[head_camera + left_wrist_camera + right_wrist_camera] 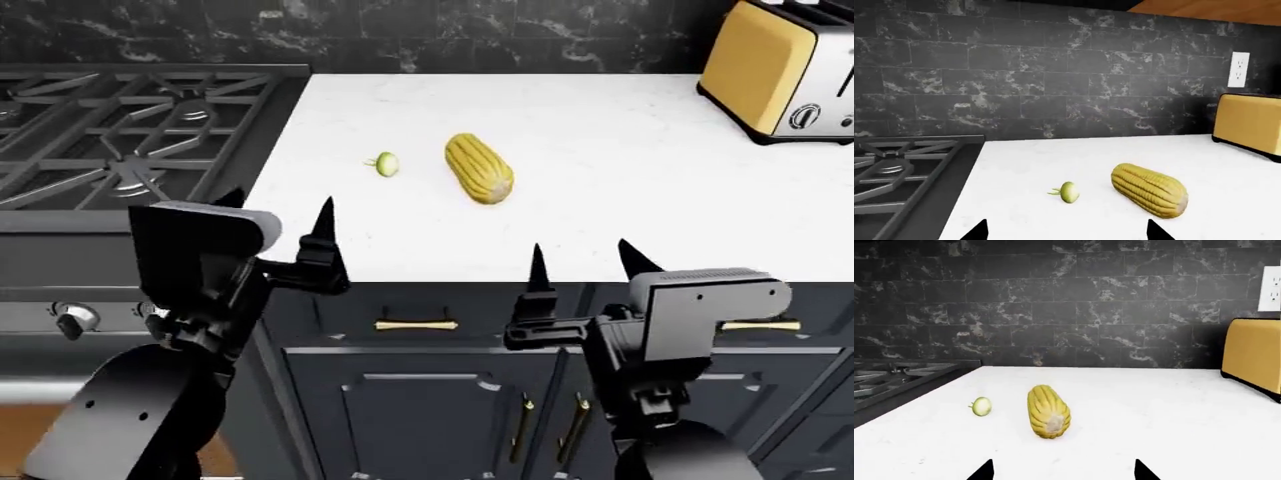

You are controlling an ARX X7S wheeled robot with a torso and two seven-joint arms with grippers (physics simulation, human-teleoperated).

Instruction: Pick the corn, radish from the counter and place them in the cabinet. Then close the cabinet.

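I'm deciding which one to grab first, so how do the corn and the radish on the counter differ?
Size: the corn is far larger than the radish.
Shape: the corn is a long cob lying on its side; the radish is a small round ball with a green stem stub.
Colour: the corn is yellow with kernel rows; the radish is pale whitish-green.
Both rest apart on the white counter, untouched by either gripper.

1. The counter (641, 200), a white stone-look worktop with faint grey veins, is carrying three items.
2. The corn (479, 168) is lying on its side near the middle of the counter, with its blunt end facing the front edge.
3. The radish (386, 164) is resting just beside the corn, on the hob side, not touching it.
4. The toaster (777, 72) is standing at the back right, well apart from both.
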